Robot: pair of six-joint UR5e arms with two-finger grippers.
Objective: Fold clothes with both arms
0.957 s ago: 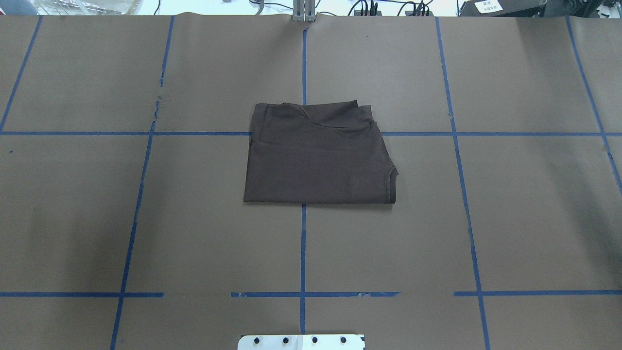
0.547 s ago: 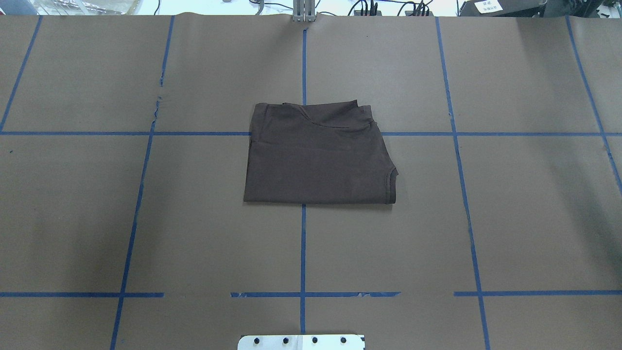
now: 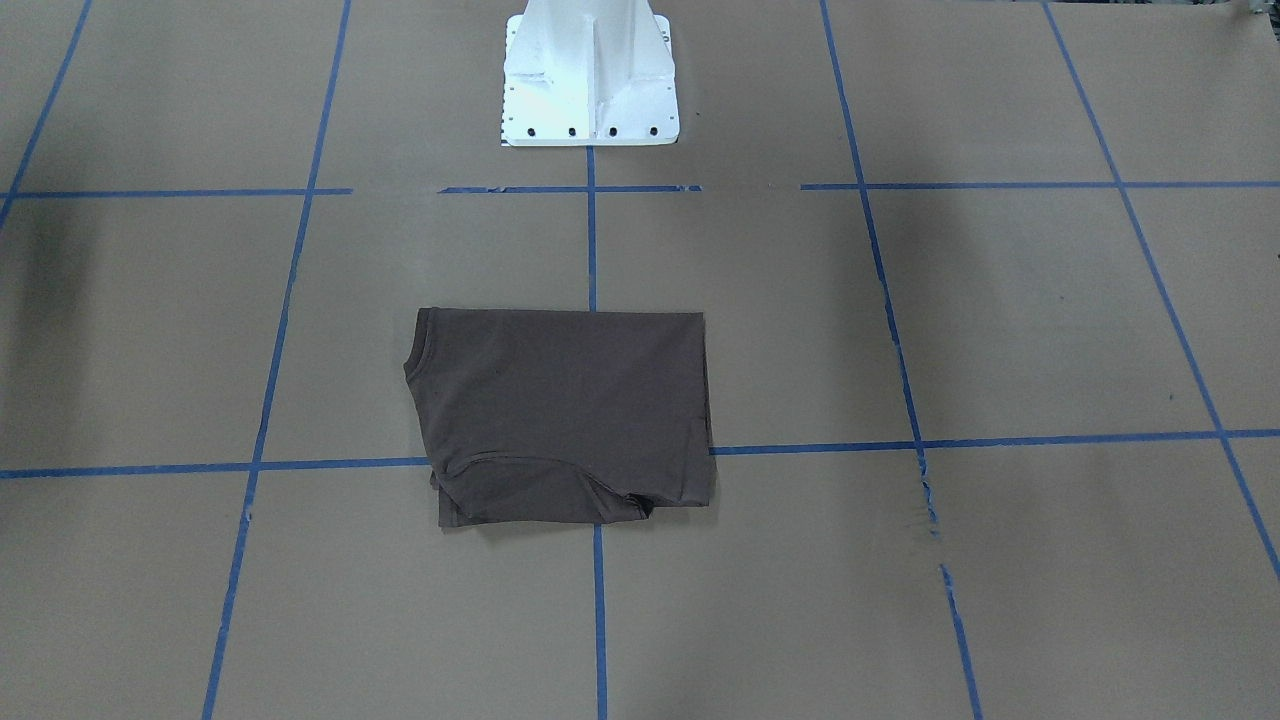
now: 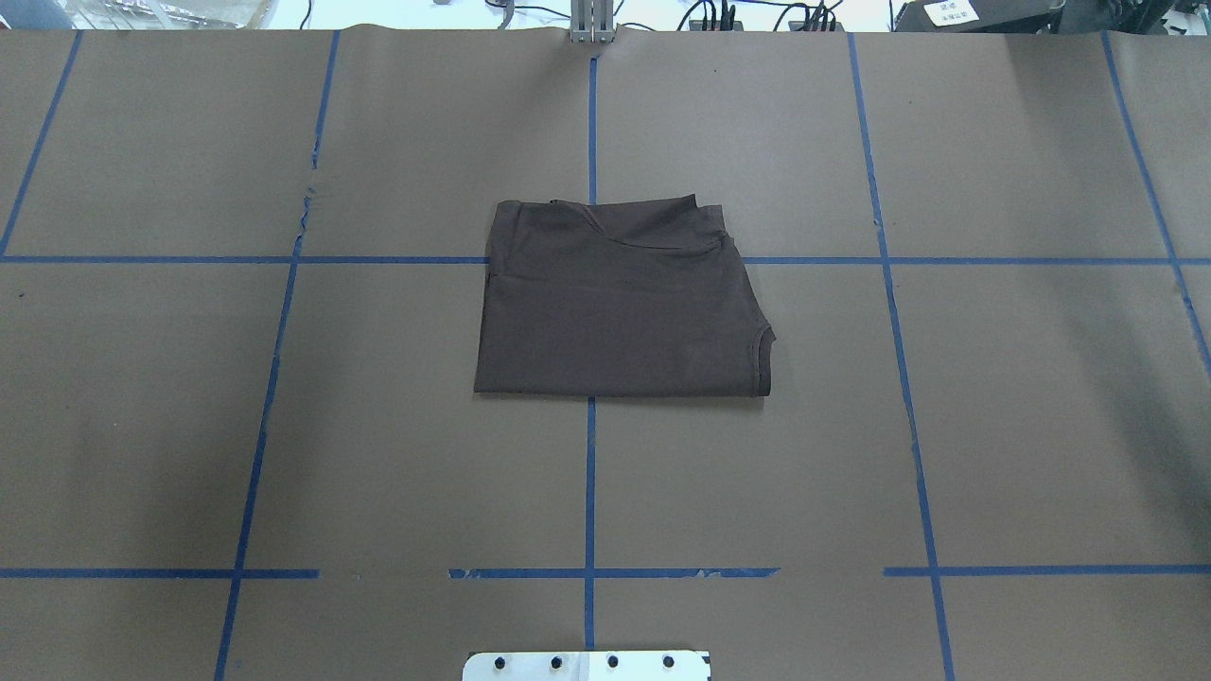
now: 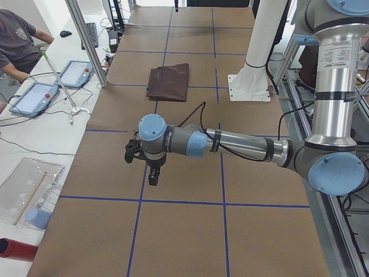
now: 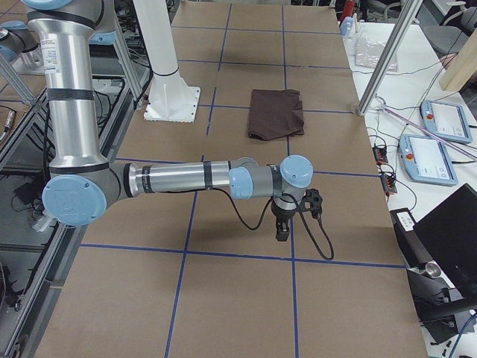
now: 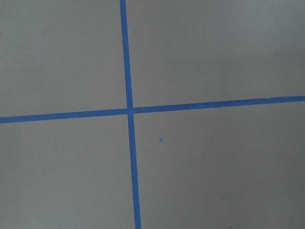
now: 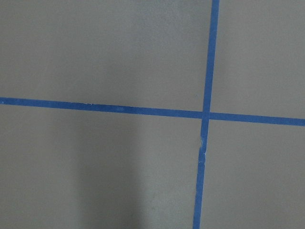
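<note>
Well apart from the clothing, the left gripper (image 5: pixel 151 178) and right gripper (image 6: pixel 282 231) hang over the blue-taped table (image 4: pixel 284 426). I cannot tell how far either is open. The folded dark T-shirt (image 4: pixel 620 303) lies at the table's centre.

Brown T-shirt (image 4: pixel 620 312) — folded flat; left arm (image 5: pixel 242 144), right arm (image 6: pixel 179 177) apparently hover apart.

a robotics lab: blue tape grid (image 4: pixel 590 473) on a brown-papered table (image 4: pixel 1022 378), teach pendants (image 5: pixel 75 73) alongside
</note>
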